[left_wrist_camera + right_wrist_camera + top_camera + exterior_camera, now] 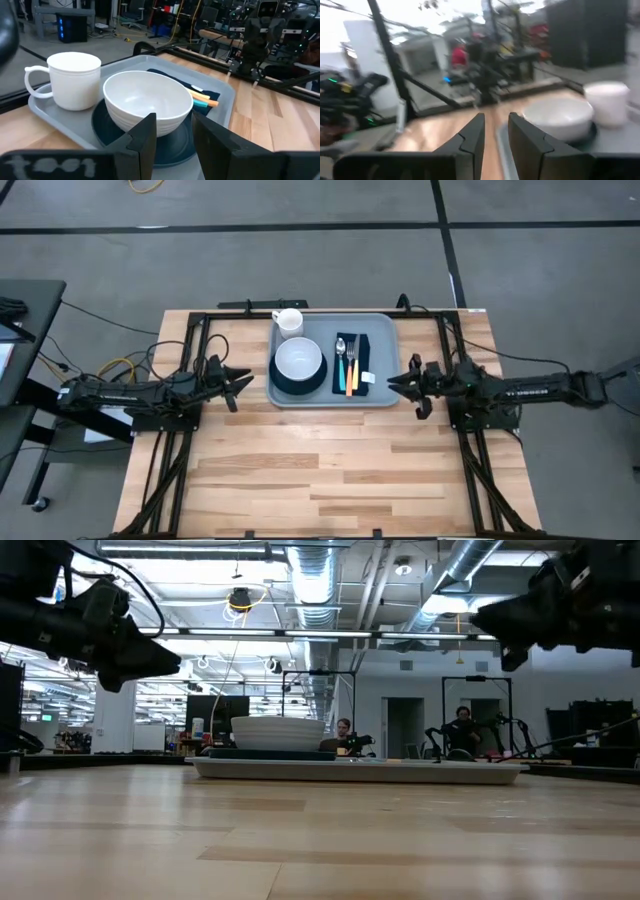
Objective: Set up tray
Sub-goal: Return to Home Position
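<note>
High view: tray (384,330) lies between left gripper (246,383), right gripper (393,386) (apart)

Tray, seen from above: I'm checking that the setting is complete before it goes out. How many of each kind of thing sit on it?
Mug: 1
Bowl: 1
Plate: 1
Napkin: 1
Cutlery pieces: 3
Total: 7, all on the tray.

A light wooden table (330,470) carries the blue-grey tray (382,330), lying flat near the middle of its far edge
</note>
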Available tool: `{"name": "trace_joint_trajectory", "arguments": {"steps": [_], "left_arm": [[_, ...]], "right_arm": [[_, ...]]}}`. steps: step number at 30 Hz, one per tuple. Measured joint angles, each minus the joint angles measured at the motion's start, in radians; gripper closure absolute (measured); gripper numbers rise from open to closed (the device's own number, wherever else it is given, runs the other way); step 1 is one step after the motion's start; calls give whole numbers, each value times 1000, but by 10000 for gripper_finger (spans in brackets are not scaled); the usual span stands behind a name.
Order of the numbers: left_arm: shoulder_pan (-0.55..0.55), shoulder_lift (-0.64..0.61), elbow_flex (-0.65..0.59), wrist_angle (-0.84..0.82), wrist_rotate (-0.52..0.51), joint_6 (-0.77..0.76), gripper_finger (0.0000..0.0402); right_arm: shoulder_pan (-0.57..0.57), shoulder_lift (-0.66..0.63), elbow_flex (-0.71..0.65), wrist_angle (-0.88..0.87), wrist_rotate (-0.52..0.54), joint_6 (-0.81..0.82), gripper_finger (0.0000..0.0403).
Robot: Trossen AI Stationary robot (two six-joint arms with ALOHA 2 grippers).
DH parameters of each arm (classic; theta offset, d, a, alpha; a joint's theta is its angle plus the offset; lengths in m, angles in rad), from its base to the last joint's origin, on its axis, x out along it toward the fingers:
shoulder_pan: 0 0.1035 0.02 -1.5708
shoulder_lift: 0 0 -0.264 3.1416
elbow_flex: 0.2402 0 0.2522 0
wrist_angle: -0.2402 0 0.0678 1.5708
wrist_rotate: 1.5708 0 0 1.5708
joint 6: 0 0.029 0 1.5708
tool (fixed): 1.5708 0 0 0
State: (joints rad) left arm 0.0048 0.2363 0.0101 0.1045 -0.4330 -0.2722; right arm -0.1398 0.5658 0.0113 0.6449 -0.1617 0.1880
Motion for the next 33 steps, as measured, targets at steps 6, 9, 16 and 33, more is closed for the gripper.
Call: {"name": "trace_joint_trajectory", "arguments": {"steps": [6,9,16,33], "left_arm": [[0,0,0,-15,5,-1,290],[0,0,-1,-16,20,-3,290],[0,0,-1,-17,29,29,290],[-1,5,-2,-31,185,83,290]], "right_arm": [[157,2,0,-127,291,-2,325],[202,3,0,-135,325,50,325],[242,11,0,-151,325,88,325],[179,12,0,-253,348,-12,325]]}}
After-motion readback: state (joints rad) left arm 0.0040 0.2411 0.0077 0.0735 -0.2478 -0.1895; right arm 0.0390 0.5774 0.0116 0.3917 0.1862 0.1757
